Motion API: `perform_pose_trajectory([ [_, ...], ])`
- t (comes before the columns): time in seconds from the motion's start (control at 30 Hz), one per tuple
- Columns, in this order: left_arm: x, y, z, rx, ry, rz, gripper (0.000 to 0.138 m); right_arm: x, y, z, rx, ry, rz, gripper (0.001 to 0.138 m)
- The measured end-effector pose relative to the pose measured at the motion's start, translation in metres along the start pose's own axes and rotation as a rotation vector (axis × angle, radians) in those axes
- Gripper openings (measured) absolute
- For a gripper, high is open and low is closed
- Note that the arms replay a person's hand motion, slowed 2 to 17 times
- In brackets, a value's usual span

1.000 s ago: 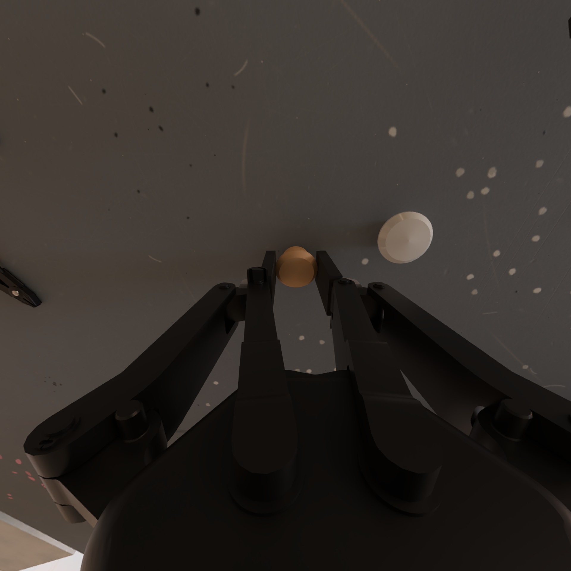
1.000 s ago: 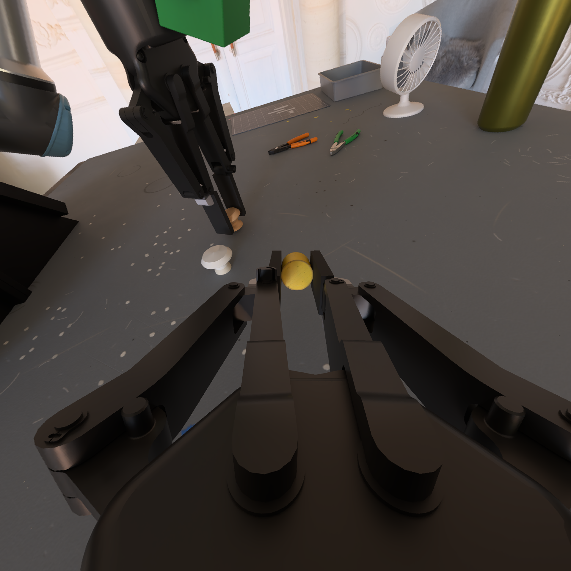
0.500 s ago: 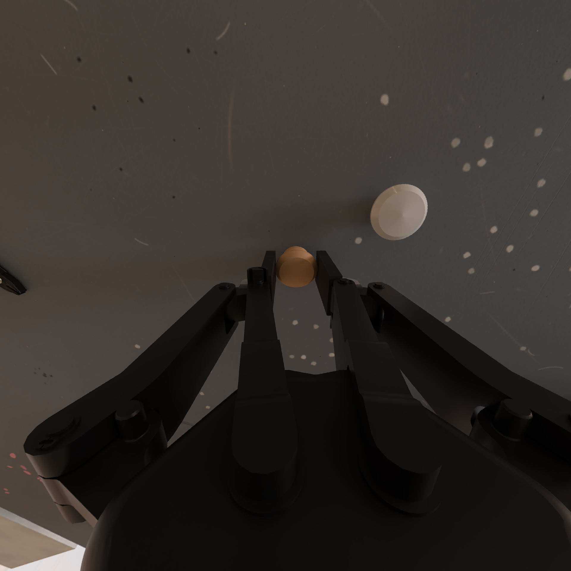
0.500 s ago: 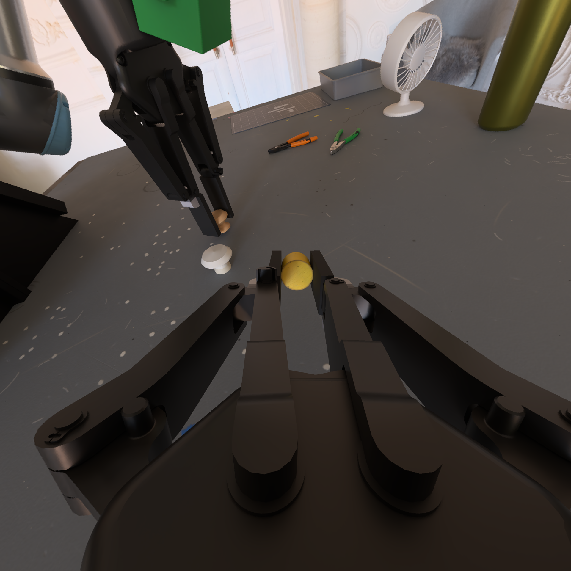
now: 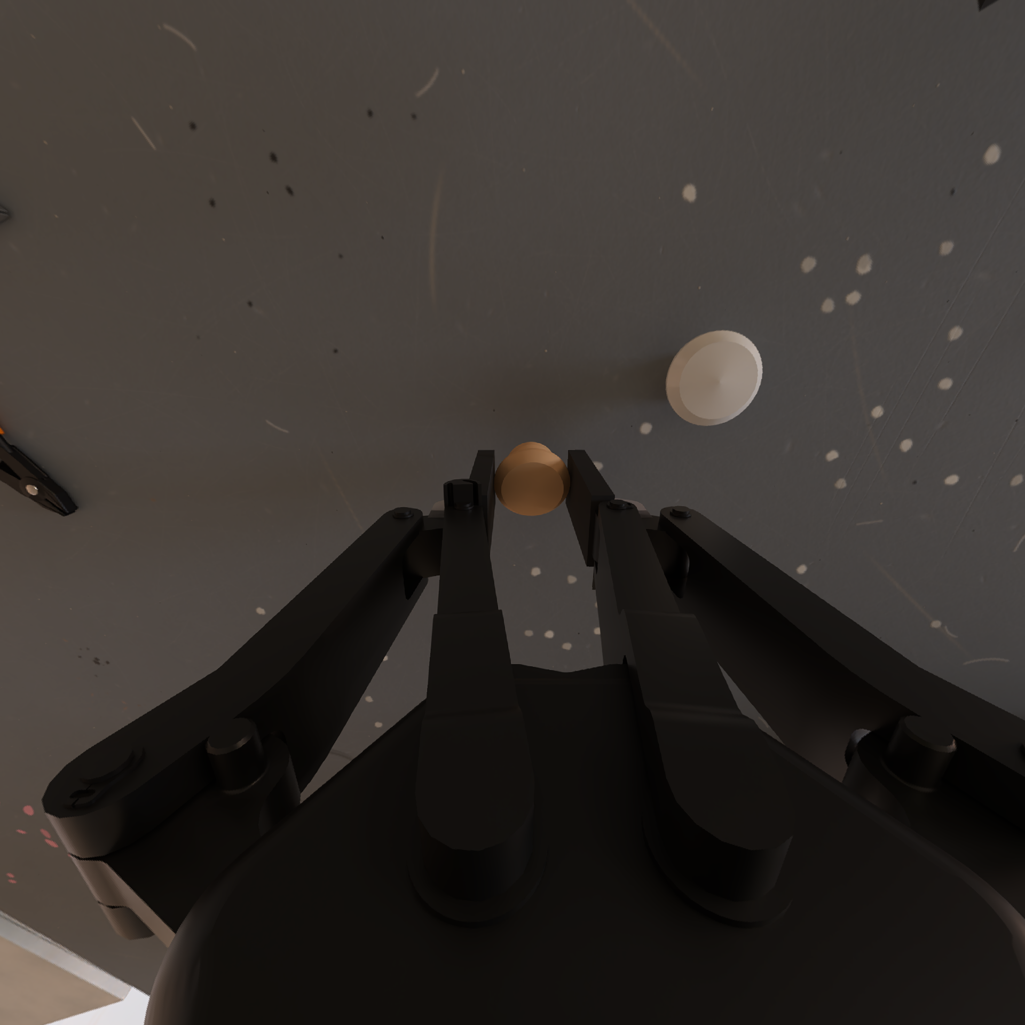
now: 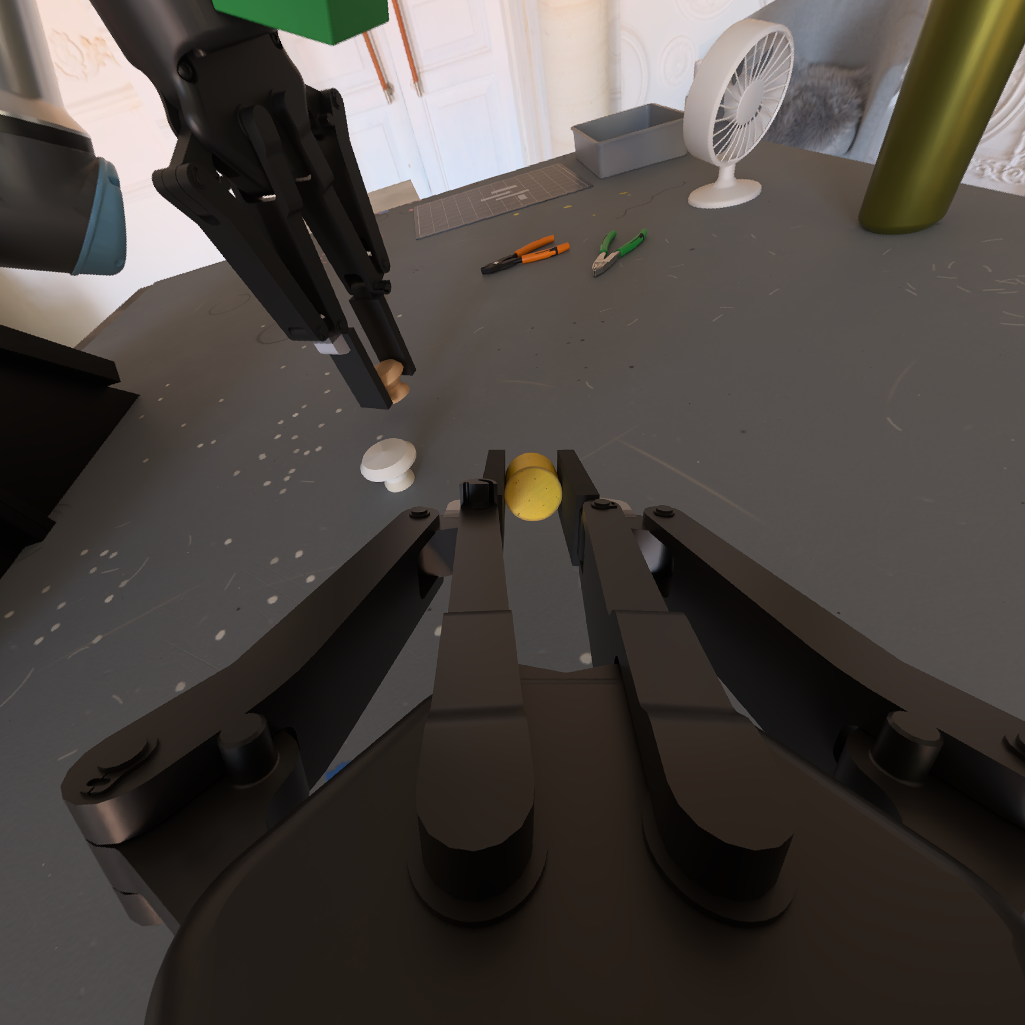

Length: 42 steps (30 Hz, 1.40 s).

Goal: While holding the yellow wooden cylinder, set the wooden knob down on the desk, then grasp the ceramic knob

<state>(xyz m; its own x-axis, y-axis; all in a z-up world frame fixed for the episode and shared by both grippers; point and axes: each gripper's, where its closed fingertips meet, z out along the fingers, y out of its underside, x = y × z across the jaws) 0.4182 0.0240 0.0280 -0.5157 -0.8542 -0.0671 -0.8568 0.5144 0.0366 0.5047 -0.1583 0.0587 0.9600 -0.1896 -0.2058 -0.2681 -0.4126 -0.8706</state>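
My left gripper is shut on the tan wooden knob and holds it above the grey desk. In the right wrist view the same gripper hangs at upper left with the wooden knob between its fingertips. The white ceramic knob stands free on the desk, up and to the right of my left fingertips; it also shows in the right wrist view, just below the left gripper. My right gripper is shut on the yellow wooden cylinder, held above the desk.
Orange-handled pliers and green-handled pliers lie farther back. A grid mat, a grey bin, a white fan and an olive-gold column stand at the back. A black block is at left.
My left gripper, still holding the wooden knob, has drifted over the desk, leftward half a second ago and higher now. The right gripper and the cylinder have not moved.
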Motion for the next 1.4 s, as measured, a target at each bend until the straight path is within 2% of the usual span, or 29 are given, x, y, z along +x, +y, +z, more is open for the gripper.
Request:
perform_pose_trajectory([
  [0.23, -0.005, -0.013, -0.008, 0.038, 0.003, -0.012, 0.035, 0.0, 0.0, 0.0, -0.001, 0.0, 0.0, 0.025],
  [0.6, -0.014, -0.032, -0.006, 0.017, -0.017, -0.016, 0.035, 0.0, 0.0, 0.0, -0.004, 0.0, -0.001, 0.025],
  [0.83, -0.012, -0.038, 0.002, -0.045, 0.002, 0.006, 0.035, 0.0, 0.0, 0.0, -0.003, -0.001, 0.0, 0.025],
  [1.2, -0.008, -0.036, 0.013, -0.159, 0.018, 0.047, 0.035, 0.0, 0.0, 0.0, 0.0, -0.003, 0.003, 0.025],
  [1.4, -0.005, -0.036, 0.014, -0.178, 0.019, 0.075, 0.035, 0.0, 0.0, 0.0, 0.001, -0.006, 0.005, 0.025],
])
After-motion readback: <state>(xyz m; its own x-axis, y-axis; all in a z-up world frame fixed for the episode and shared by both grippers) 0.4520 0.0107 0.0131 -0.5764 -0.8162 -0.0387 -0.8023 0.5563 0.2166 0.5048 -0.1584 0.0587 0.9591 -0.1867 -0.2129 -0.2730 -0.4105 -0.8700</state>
